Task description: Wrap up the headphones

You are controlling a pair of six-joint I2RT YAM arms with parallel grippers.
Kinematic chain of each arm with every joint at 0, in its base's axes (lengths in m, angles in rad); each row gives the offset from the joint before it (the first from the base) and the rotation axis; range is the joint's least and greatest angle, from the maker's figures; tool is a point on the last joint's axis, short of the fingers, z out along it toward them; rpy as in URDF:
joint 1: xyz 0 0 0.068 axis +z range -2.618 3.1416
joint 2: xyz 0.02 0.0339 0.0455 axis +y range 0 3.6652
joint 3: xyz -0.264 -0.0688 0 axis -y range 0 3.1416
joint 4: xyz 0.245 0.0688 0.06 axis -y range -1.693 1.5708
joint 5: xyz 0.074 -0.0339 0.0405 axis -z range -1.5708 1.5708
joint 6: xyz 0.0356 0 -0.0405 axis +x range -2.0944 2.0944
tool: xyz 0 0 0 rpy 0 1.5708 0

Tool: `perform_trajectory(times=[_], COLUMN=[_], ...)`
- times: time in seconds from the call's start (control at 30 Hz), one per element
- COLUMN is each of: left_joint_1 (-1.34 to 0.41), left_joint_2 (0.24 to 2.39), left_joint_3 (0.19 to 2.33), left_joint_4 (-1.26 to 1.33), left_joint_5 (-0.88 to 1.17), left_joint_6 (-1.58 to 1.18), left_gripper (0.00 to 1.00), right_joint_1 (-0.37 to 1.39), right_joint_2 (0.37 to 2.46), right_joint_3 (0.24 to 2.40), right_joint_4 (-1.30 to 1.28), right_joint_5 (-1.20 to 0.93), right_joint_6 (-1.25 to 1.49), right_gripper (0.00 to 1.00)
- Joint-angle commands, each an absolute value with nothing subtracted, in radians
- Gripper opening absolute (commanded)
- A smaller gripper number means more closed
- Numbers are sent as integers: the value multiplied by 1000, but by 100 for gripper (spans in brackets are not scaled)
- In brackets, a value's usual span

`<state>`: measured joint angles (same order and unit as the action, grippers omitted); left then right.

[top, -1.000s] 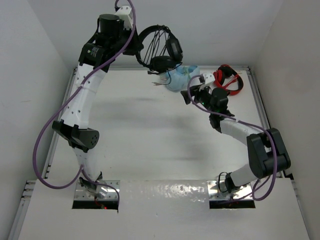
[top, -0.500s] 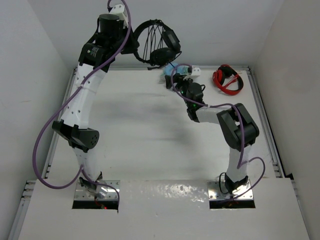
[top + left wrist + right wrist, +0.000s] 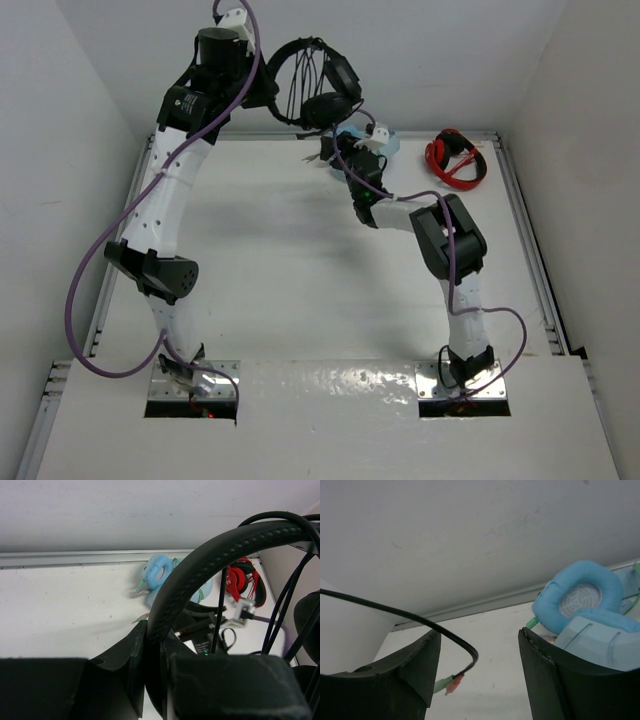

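Observation:
My left gripper [image 3: 268,95] holds the black headphones [image 3: 335,95] high above the table's back edge. In the left wrist view it [image 3: 157,635] is shut on the padded headband [image 3: 200,565], with cable strands [image 3: 285,605] running across the hoop. The loose cable end hangs down to green and pink plugs [image 3: 308,166]. My right gripper [image 3: 335,152] is open just below the earcups. In the right wrist view the cable [image 3: 420,622] and its plugs [image 3: 451,682] hang between its [image 3: 480,645] open jaws, nearer the left finger [image 3: 415,665], not gripped.
Light-blue headphones [image 3: 385,140] lie at the back, right beside my right gripper, and show large in the right wrist view [image 3: 585,605]. Red-and-black headphones [image 3: 455,160] lie at the back right. A metal rail [image 3: 75,559] and white walls bound the table.
My right arm has folded and swung left and back, bringing its open jaws around the hanging cable end. The left arm shifted the headphones slightly, then held still.

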<state>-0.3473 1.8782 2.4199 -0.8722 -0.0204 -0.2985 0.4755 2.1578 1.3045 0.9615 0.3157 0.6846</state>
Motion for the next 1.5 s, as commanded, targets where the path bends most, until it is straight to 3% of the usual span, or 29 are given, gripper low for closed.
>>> perform_trajectory(times=[0.0, 0.07, 0.1, 0.13, 0.23, 0.83, 1.07, 1.3, 1.47], left_joint_1=[-350, -350, -350, -350, -348, -238, -212, -155, -152], left_joint_2=[1862, 1862, 1865, 1864, 1865, 1894, 1882, 1865, 1864], left_joint_3=[2459, 2464, 2468, 2470, 2471, 2456, 2339, 2264, 2272], left_joint_4=[-793, -792, -792, -792, -795, -818, -773, -755, -724], left_joint_5=[-5, -5, -5, -5, -11, -107, -87, 20, -24], left_joint_6=[-353, -364, -371, -376, -400, -615, -635, -663, -571], left_gripper=[0, 0, 0, 0, 0, 0, 0, 0, 0], right_joint_1=[489, 491, 494, 500, 538, 682, 778, 804, 807], right_joint_2=[2215, 2275, 2308, 2318, 2322, 2076, 2065, 2008, 1933], right_joint_3=[1425, 1518, 1546, 1592, 1600, 1338, 1465, 1427, 1410], right_joint_4=[908, 841, 801, 787, 807, 913, 626, 537, 416], right_joint_5=[391, 371, 358, 344, 341, -79, -238, -226, -189], right_joint_6=[800, 851, 857, 856, 810, 776, 611, 503, 378], right_gripper=[62, 46, 26, 17, 0, 0, 0, 0, 0])
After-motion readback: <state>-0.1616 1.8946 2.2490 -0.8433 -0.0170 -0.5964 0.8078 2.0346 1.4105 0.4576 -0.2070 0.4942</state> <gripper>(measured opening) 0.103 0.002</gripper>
